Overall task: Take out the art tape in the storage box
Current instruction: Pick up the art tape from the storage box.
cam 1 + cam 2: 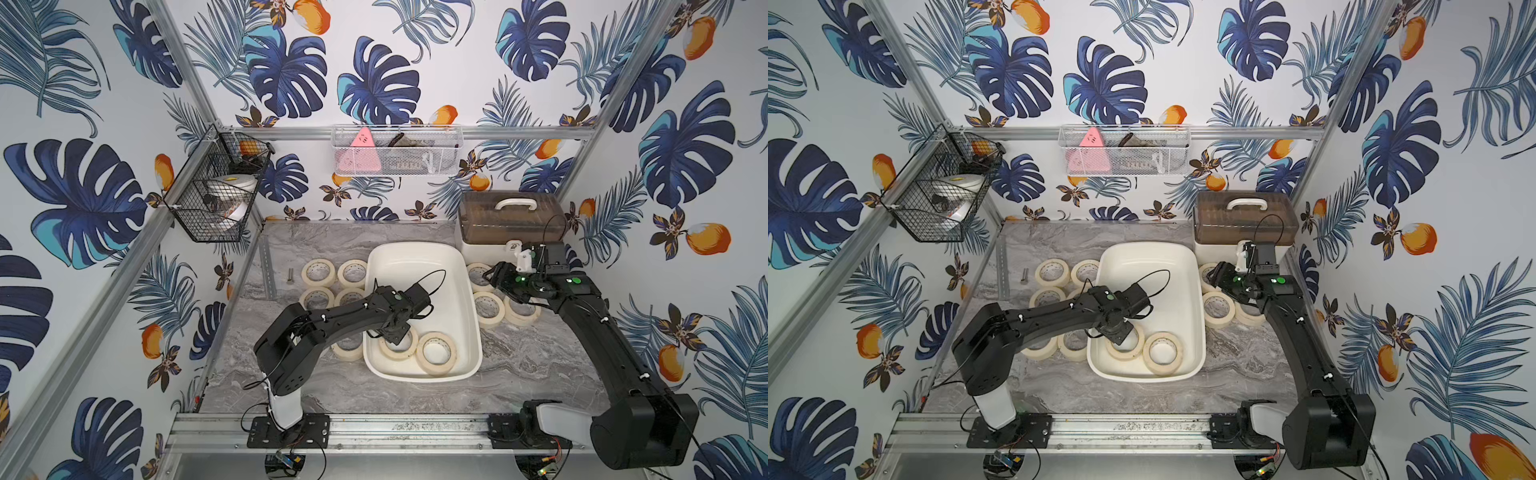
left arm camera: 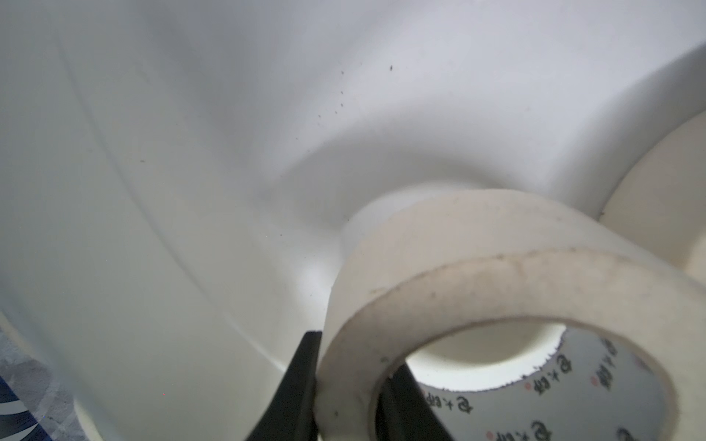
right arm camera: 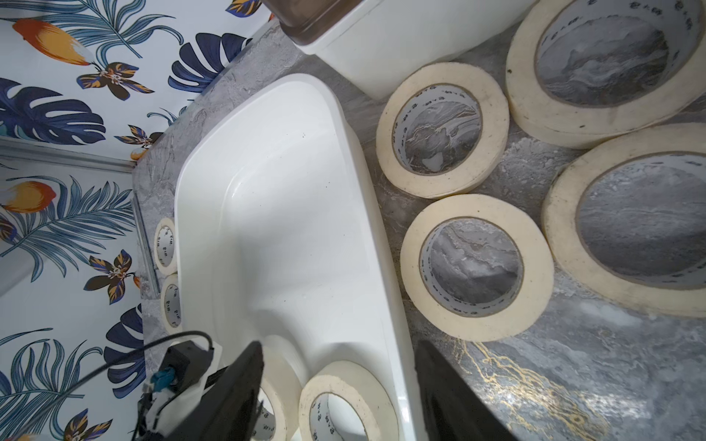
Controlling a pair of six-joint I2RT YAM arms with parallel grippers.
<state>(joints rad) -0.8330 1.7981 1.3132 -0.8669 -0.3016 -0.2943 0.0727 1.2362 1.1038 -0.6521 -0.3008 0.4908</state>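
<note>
The storage box (image 1: 415, 249) (image 1: 1150, 249) sits mid-table, a glossy white tub. Two art tape rolls lie at its near end. My left gripper (image 1: 392, 334) (image 2: 353, 355) reaches down into the box and is shut on the wall of the nearer-left roll (image 1: 409, 347) (image 2: 477, 267), one finger outside the ring and one inside the core. The other roll (image 1: 436, 368) (image 2: 657, 214) lies beside it, untouched. My right gripper (image 1: 490, 276) (image 3: 338, 345) hangs open and holds nothing, above the box's right rim (image 3: 382, 267).
Several cream rolls (image 1: 318, 272) lie on the marble left of the box and several more (image 1: 488, 307) (image 3: 443, 130) on its right. A cream case with a brown lid (image 1: 511, 220) stands at the back right. Wire baskets (image 1: 216, 187) (image 1: 395, 151) hang on the walls.
</note>
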